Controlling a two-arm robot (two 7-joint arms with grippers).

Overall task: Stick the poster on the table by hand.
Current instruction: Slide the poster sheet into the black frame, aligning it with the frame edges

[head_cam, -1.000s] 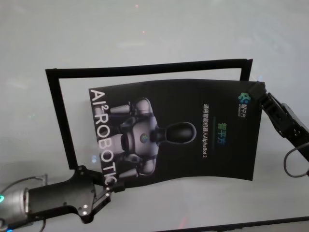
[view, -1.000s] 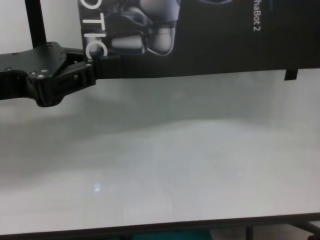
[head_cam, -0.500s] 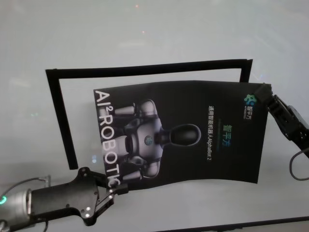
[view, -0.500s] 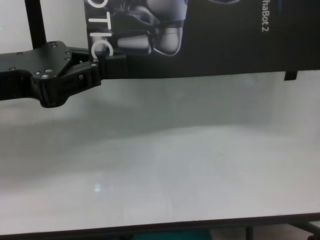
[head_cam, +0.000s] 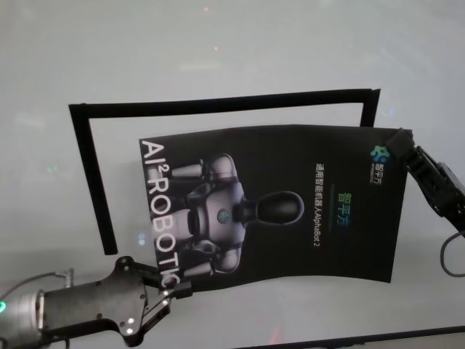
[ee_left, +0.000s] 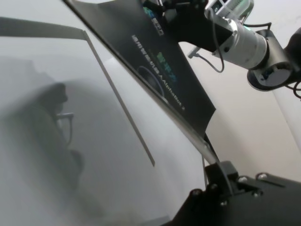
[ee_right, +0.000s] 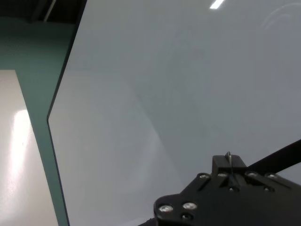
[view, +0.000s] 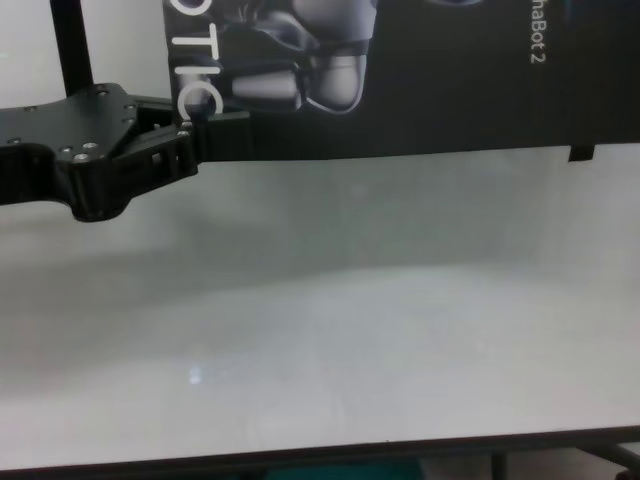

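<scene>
The black glossy poster with the silver robot picture hangs stretched between my two hands, slightly bowed, above the pale table. My left gripper is shut on the poster's near left corner, beside the white letters "OTIC". At the far right corner, my right gripper is shut on the sheet. The left wrist view shows the poster edge-on, lifted clear of the tabletop, running from my left gripper to the right arm. My right gripper pinches the thin sheet edge.
A thin black frame outline lies flat on the table, with a far bar, a left bar and a short right stub. The table's dark front edge runs along the near side, with bare tabletop before it.
The poster and both grippers have shifted to the right and slightly toward the near edge. Both grips are unchanged.
</scene>
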